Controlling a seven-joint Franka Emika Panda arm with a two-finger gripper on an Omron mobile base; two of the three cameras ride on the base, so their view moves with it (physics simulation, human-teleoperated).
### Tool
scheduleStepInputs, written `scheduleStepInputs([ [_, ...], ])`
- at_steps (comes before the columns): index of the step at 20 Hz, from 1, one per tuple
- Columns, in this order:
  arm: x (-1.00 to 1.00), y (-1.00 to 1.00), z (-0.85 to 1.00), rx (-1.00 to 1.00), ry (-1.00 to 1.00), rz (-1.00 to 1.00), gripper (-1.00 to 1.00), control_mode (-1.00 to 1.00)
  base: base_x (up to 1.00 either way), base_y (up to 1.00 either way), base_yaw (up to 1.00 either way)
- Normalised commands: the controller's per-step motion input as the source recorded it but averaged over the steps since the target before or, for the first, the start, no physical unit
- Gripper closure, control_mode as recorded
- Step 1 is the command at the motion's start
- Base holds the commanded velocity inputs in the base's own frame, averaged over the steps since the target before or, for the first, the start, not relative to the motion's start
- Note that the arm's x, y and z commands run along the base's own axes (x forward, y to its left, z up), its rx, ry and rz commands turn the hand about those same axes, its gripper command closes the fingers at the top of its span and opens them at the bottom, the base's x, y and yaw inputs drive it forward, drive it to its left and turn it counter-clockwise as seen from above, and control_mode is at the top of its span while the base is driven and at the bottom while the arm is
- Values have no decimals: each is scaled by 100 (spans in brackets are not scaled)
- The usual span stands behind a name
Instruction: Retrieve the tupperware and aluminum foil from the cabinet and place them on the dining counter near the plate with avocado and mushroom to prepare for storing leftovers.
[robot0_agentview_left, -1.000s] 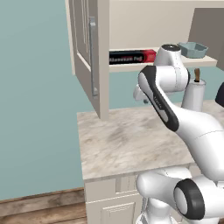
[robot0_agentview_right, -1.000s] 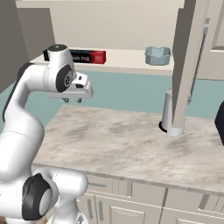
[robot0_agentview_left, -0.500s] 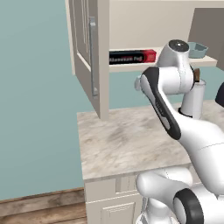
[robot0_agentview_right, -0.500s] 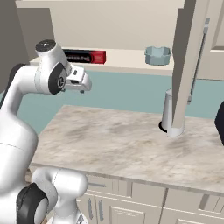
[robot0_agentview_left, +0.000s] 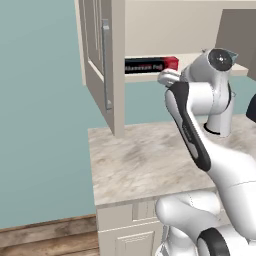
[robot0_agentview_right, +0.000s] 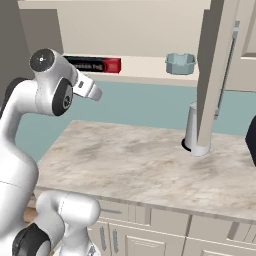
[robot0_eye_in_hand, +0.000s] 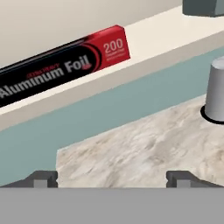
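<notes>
Left base view: the cabinet (robot0_agentview_left: 112, 65) occupies the upper part of the frame, its panelled door (robot0_agentview_left: 97, 60) swung open toward the camera at upper left, bar handle (robot0_agentview_left: 106, 65) on its face. The aluminum foil (robot0_agentview_left: 151, 64) lies flat on the lowest shelf at upper centre, red end facing right. The white arm rises from lower right, its upper joint level with the shelf and just right of the foil box; the fingers poke out left of the wrist here, beside the box's red end. A marble counter (robot0_agentview_left: 135, 160) spans the middle of the frame under the cabinet. Right base view: the foil box (robot0_agentview_right: 95, 64) sits at upper left on the shelf (robot0_agentview_right: 145, 67), the tupperware (robot0_agentview_right: 180, 63) on the same shelf at upper centre, well apart from the box. The second cabinet door (robot0_agentview_right: 217, 75) hangs open at right, and a grey cylindrical canister (robot0_agentview_right: 193, 131) stands on the counter just beside its lower edge. The arm's wrist points right and slightly down, below the foil box and apart from it. Hand view: the foil box (robot0_eye_in_hand: 61, 68) runs diagonally across the upper left, lettering readable; the canister (robot0_eye_in_hand: 215, 92) stands at right. The gripper (robot0_eye_in_hand: 113, 178) shows two dark fingertips (robot0_eye_in_hand: 43, 178) far apart at the bottom corners, spread wide with nothing between them.
</notes>
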Motion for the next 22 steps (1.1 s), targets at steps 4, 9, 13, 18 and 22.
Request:
scheduleStepInputs([
  [4,-19,19,20,32,4,-17,-100,-100,0,0,0],
  [9,-11,19,30,0,0,-1,-100,-100,0,0,0],
  [13,0,0,59,16,6,-8,-100,-100,0,0,0],
  [18,2,0,26,32,15,-18,-100,-100,0,0,0],
  [22,14,0,1,46,18,-17,-100,-100,0,0,0],
])
